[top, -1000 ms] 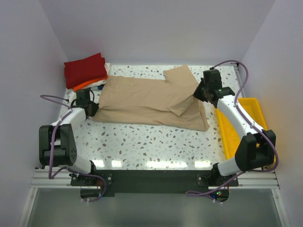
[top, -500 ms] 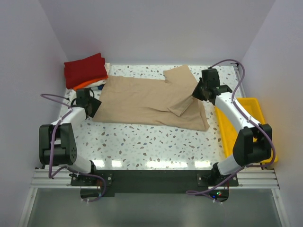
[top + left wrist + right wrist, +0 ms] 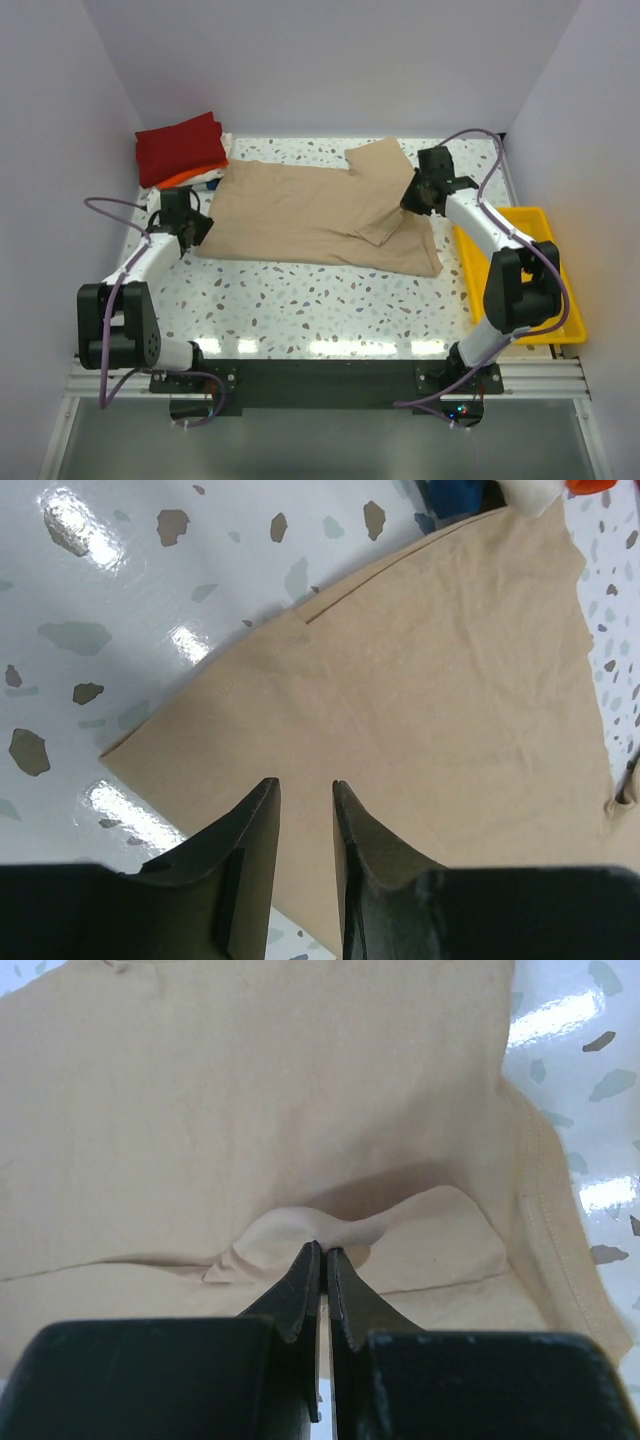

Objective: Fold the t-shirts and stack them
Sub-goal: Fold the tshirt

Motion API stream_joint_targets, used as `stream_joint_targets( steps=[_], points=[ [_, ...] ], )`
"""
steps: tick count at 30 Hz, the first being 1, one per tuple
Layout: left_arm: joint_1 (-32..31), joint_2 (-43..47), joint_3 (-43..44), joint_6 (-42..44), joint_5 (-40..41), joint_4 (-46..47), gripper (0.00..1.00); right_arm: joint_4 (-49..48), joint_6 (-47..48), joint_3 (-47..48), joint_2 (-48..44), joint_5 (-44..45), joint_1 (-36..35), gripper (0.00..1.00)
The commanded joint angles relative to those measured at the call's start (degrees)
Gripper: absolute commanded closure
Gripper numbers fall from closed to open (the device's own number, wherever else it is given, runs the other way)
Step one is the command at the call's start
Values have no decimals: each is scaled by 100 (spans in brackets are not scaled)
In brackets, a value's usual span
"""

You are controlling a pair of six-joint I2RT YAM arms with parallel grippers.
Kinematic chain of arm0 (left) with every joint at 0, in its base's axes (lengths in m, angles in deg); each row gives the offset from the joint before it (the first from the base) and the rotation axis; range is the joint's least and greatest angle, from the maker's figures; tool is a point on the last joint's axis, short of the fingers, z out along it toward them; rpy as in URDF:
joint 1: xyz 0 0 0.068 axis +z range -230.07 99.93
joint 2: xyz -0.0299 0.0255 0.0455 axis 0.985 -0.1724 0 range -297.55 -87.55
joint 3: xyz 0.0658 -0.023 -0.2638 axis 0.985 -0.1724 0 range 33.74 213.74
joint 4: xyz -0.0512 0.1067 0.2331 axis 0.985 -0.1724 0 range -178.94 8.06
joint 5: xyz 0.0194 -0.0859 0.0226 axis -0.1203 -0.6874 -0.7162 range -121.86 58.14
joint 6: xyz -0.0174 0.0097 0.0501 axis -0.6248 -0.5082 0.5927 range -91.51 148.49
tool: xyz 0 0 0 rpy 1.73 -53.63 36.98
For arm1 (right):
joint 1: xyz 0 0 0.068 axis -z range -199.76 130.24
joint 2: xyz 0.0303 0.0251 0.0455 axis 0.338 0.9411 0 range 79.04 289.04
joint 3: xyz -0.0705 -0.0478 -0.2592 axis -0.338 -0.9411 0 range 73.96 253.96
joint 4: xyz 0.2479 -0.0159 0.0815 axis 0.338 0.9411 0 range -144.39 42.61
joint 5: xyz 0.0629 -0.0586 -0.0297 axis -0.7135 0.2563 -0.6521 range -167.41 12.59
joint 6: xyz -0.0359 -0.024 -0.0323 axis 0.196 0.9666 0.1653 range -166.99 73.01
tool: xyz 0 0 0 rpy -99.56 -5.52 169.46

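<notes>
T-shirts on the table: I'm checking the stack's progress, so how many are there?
5: a plain tan short-sleeved cloth shirt spread out in the middle; a folded dark red shirt atop an orange shirt, a white shirt and a blue shirt, far left corner. Others may hide in that pile.

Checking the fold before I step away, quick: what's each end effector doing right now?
Left end effector: partly open, holding nothing, over the plain tan cloth t-shirt.
Right end effector: closed, pinching a raised fold of that t-shirt.

I see pale lilac walls (image 3: pixel 330 60) closing in on three sides of a white speckled tabletop (image 3: pixel 300 300), with bright light glaring off its near edge.
</notes>
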Motion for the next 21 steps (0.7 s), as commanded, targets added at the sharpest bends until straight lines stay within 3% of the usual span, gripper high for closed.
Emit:
stream_joint_targets(
  steps=[1, 12, 21],
  points=[
    [-41, -194, -47, 120, -1, -148, 68, -204, 98, 386, 103, -26, 23, 100],
    [-50, -1073, 129, -65, -1, -140, 69, 130, 308, 1221, 675, -97, -91, 100],
    [-50, -1109, 50, -38, 95, -192, 69, 402, 440, 1932, 1035, 61, -354, 100]
  ],
)
